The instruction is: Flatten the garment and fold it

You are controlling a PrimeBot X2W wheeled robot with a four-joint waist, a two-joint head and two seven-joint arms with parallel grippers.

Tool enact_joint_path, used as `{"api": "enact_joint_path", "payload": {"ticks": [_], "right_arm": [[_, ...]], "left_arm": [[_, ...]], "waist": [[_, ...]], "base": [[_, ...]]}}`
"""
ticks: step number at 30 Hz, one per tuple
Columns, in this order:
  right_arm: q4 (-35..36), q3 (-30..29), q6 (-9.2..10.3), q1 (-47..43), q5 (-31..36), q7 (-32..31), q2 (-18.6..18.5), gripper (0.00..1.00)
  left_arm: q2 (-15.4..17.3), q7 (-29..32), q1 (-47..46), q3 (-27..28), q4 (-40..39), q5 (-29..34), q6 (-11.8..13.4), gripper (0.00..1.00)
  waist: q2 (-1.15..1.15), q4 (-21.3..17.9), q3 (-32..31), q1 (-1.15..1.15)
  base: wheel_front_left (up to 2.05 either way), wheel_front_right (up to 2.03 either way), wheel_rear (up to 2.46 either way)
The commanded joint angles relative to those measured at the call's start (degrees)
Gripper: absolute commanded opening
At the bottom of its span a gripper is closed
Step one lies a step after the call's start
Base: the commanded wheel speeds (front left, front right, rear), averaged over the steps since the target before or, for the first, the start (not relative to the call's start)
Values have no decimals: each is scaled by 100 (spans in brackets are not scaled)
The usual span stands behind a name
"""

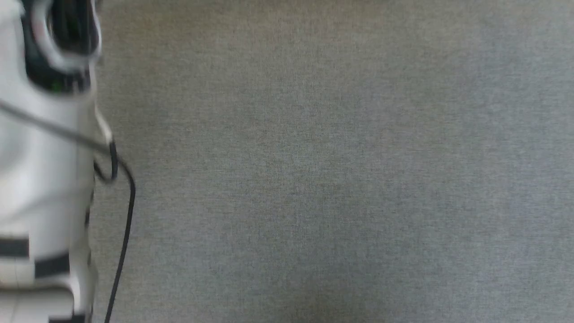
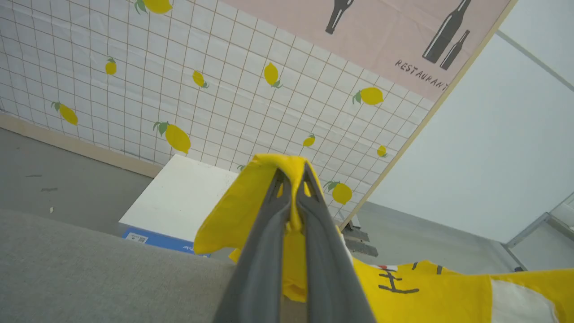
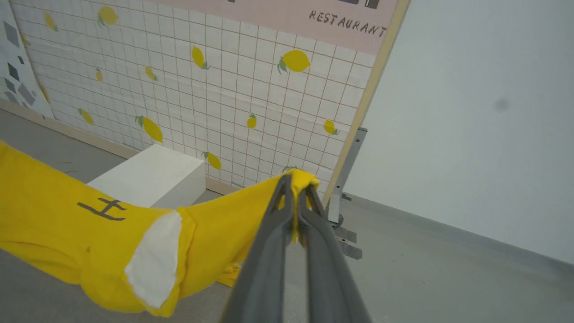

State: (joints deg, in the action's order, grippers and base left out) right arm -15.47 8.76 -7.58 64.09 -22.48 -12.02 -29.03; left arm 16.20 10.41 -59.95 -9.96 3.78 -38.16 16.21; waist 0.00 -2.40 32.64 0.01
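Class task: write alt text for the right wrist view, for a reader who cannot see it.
The right gripper is shut on a bunched edge of the yellow garment, which stretches away to the left, showing a black line mark and a white patch. Behind are a white box, a lemon-print tiled panel and a grey floor.

Grey woven fabric surface (image 1: 314,179) spans the head view. In the wrist views, a white grid-tiled backdrop printed with yellow lemons (image 2: 202,89) stands upper left, a pink bottle-silhouette poster (image 2: 394,31) above it and a plain pale wall (image 2: 493,134) at right. A white rectangular box (image 3: 152,179) sits on the smooth grey floor (image 3: 426,269).
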Motion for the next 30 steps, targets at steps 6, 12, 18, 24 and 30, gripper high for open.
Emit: {"api": "enact_joint_path", "payload": {"ticks": [6, 12, 18, 24, 30], "right_arm": [[1275, -732, 9, -1825, -195, -420, 158, 0], [2398, -1757, 9, -4109, -126, -846, 1054, 0], [2823, -2350, 9, -5559, -26, -1123, 1737, 0], [2826, -2667, 9, -6830, 39, -1491, 2130, 0], [2708, -2813, 9, -7854, -103, -2121, 2330, 0]], "left_arm": [[141, 228, 1722, 183, -1165, -238, 347, 0], [373, 502, 3979, 92, -2001, -269, 637, 0], [338, 377, 5565, 48, -2129, -348, 771, 0], [486, 555, 6756, -310, -1972, -404, 631, 0], [968, 1163, 7695, -636, -1882, -520, 458, 0]], "waist": [[0, 28, -641, -1], [0, 93, -1343, -1], [0, 124, -1836, -1], [0, 176, -2226, -1], [0, 200, -2574, -1]], "base": [[0, 0, 0], [0, 0, 0], [0, 0, 0], [0, 0, 0], [0, 0, 0]]}}
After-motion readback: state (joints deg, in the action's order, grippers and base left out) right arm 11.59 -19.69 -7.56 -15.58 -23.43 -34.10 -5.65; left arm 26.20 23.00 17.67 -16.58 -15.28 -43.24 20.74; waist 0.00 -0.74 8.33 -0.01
